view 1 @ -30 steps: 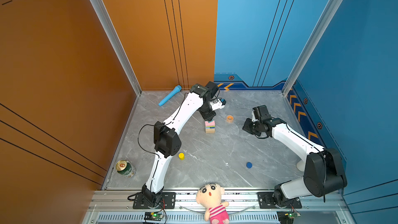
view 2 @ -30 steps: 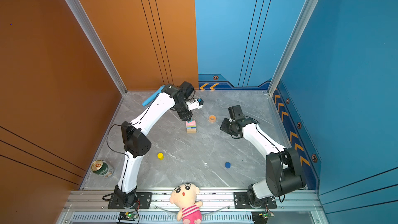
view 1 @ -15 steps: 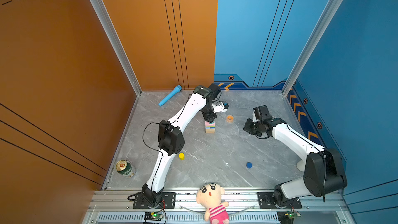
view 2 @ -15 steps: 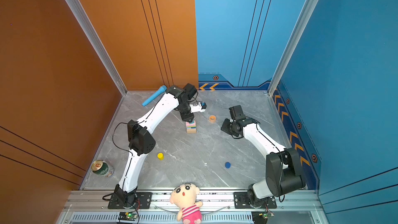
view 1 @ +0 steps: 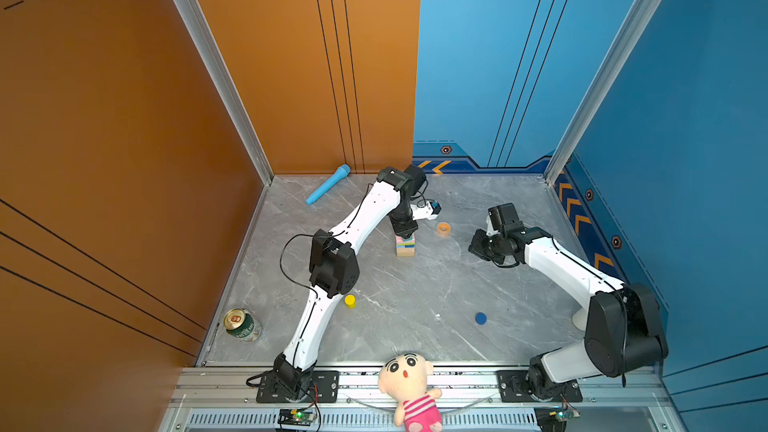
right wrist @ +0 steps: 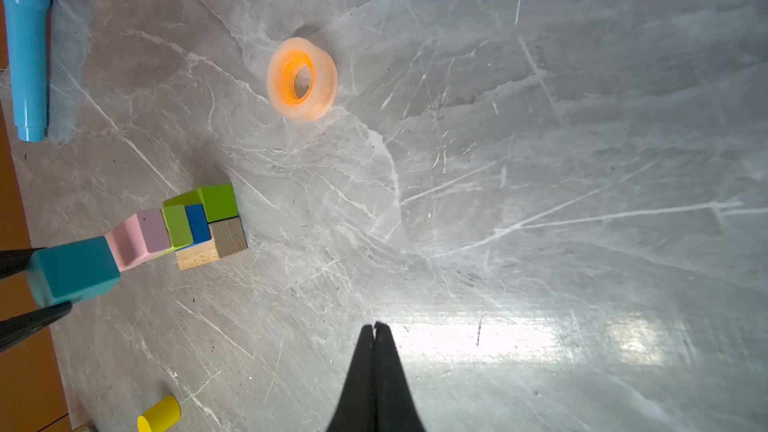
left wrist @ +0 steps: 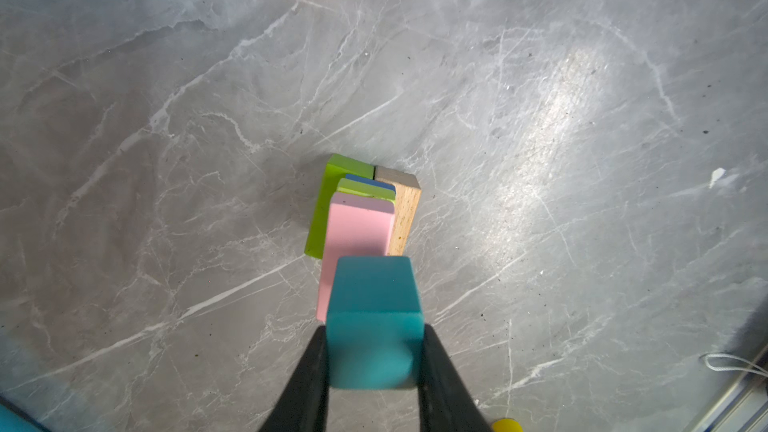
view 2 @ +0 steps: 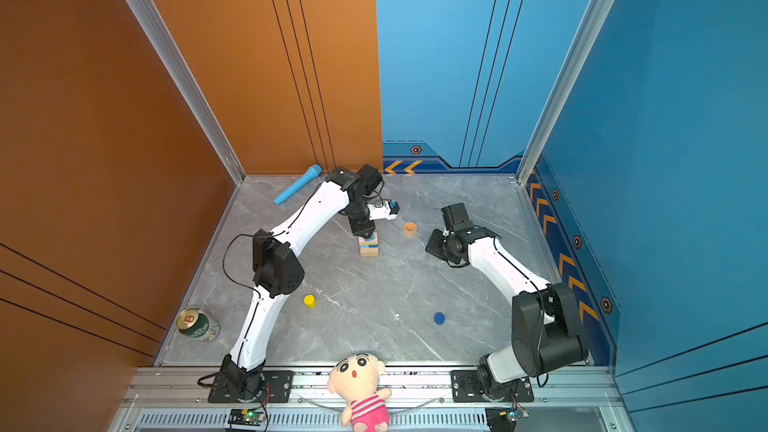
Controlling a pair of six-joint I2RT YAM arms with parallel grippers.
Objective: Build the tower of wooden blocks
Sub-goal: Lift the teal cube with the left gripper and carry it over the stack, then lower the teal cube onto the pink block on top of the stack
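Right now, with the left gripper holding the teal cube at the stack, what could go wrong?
1. The teal cube in the left gripper looks lined up with one end of the pink brick, not its middle; released there, it may tip off.
2. The tower is narrow and its layers look staggered, so a downward nudge could topple it.
3. The yellow cylinder lies close beside the left arm; retracting might knock it.

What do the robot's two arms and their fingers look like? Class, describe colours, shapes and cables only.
Both the left arm and the right arm have smooth white links joined by bulky black joint housings. A thin black cable loops beside the left arm. The fingers are matte black wedges tapering to narrow tips.
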